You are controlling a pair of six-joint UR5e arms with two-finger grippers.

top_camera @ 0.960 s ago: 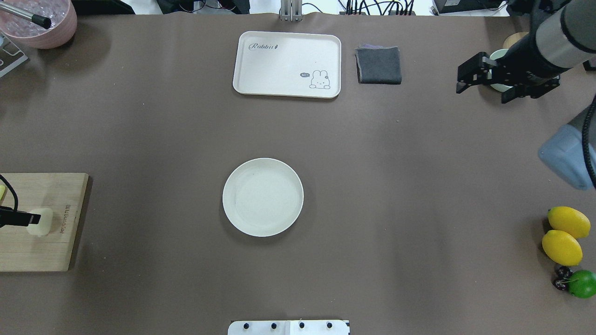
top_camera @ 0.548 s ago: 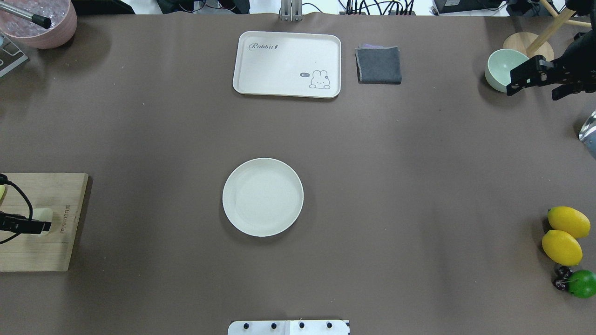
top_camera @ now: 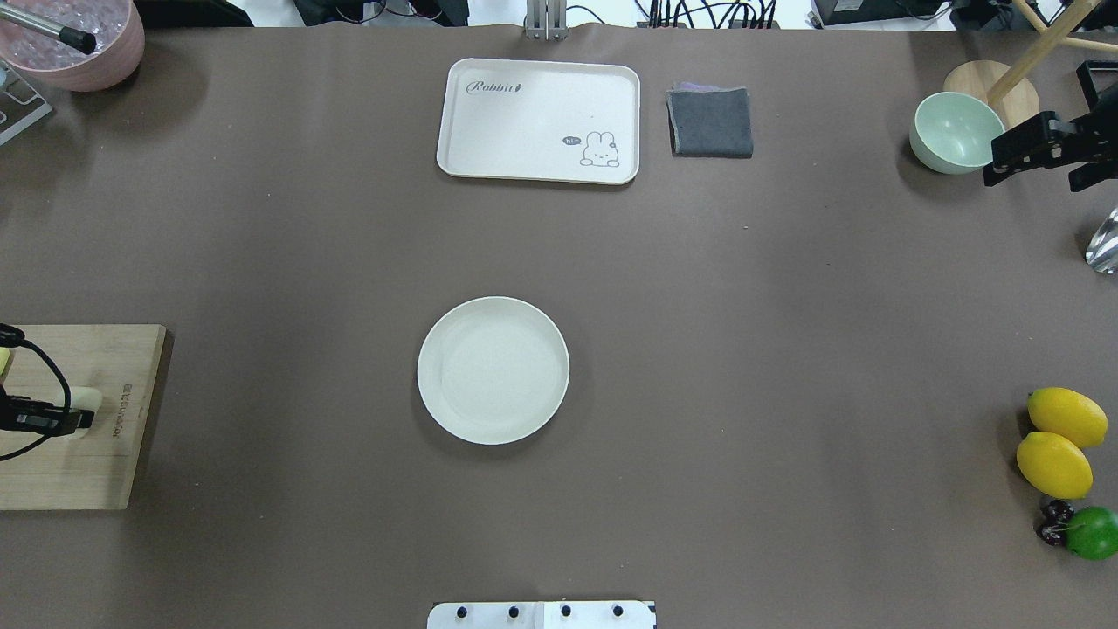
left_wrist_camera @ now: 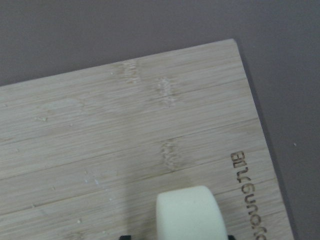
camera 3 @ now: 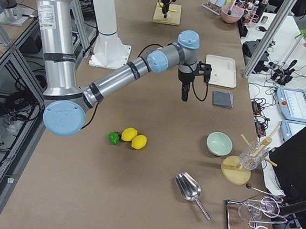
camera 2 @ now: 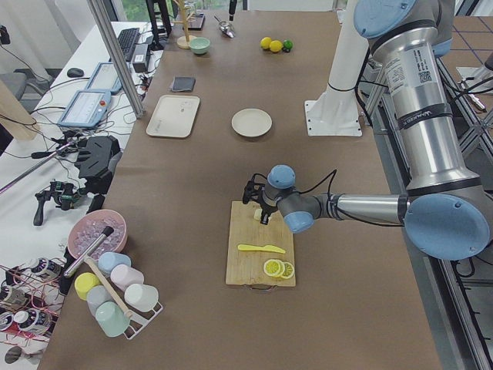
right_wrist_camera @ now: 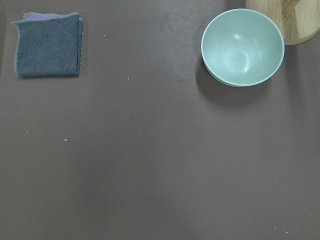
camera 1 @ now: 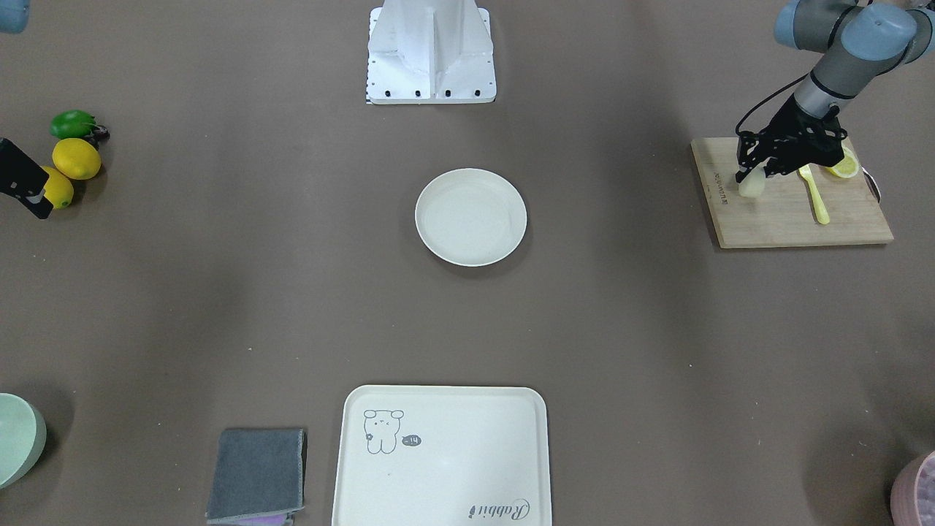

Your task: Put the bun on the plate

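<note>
Shifted slightly since a second ago at the frame's left edge: left gripper [top_camera: 79,418], fingers apart astride the bun [top_camera: 85,400] on the wooden board [top_camera: 122,472]. Well apart at centre, the plate [top_camera: 493,371]. Swung out to the upper right edge beside the green bowl [top_camera: 956,131], right gripper [top_camera: 1033,182] with fingers spread.
</note>
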